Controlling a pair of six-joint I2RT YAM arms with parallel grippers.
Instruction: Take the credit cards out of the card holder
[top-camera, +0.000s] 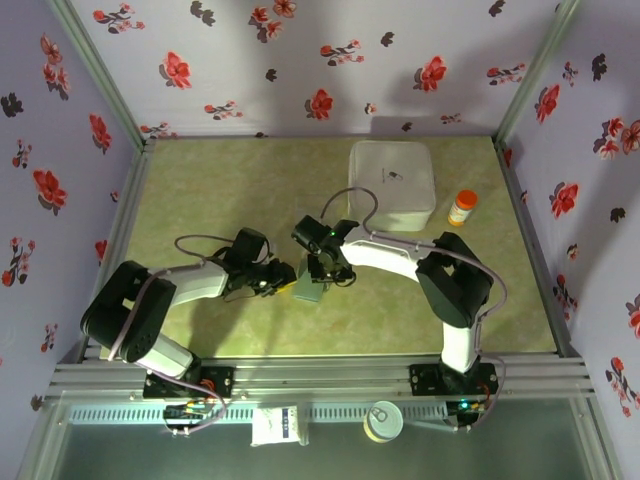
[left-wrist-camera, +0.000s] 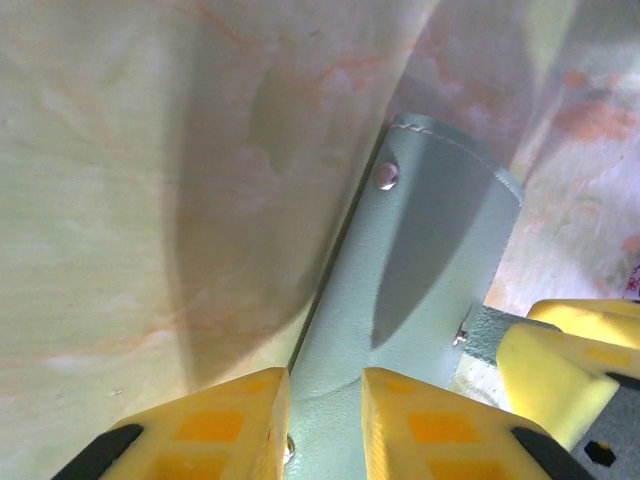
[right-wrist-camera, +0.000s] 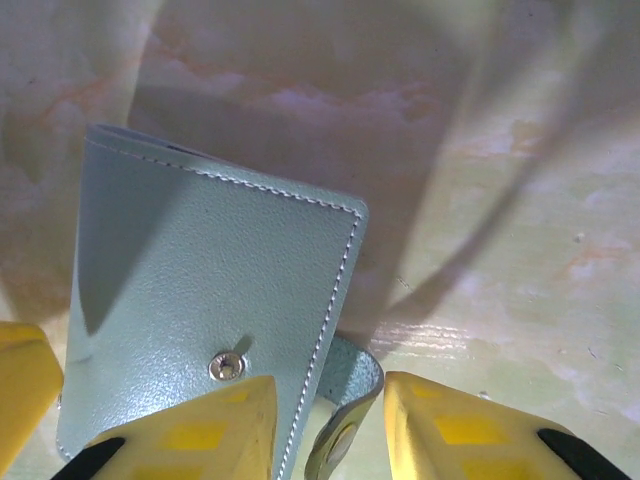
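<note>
When viewed from above, found both arms folded inward over the middle of the table (top-camera: 220, 180), left gripper (top-camera: 283, 280) and right gripper (top-camera: 322, 272) meeting at the wallet (top-camera: 310, 292). Saw only a pale sliver of wallet below the two heads, the rest covered. Could not read either jaw from there. Noted a white box (top-camera: 392, 180) farther back and an orange bottle (top-camera: 462, 207) just right of it, both well apart from the wallet.

Through the left wrist camera, saw the left gripper (left-wrist-camera: 325, 428) with yellow fingers (left-wrist-camera: 225, 425) standing apart, the wallet (left-wrist-camera: 410, 270) running up between them from the bottom edge, a metal snap (left-wrist-camera: 386, 176) near its top seam. Could not tell whether either pad touched the leather. Caught the right gripper's fingers (left-wrist-camera: 555, 372) at the lower right, close by the wallet's edge, blurred.

Through the right wrist camera, saw the right gripper (right-wrist-camera: 330, 435) parted too, the stitched edge of the wallet (right-wrist-camera: 210, 270) and a curled strap (right-wrist-camera: 350, 385) with its own snap lying in the gap. Showed its outer face only, the inside hidden. Lower left corner crossed by a yellow finger (right-wrist-camera: 20, 385) of the left gripper, contact there unclear.
</note>
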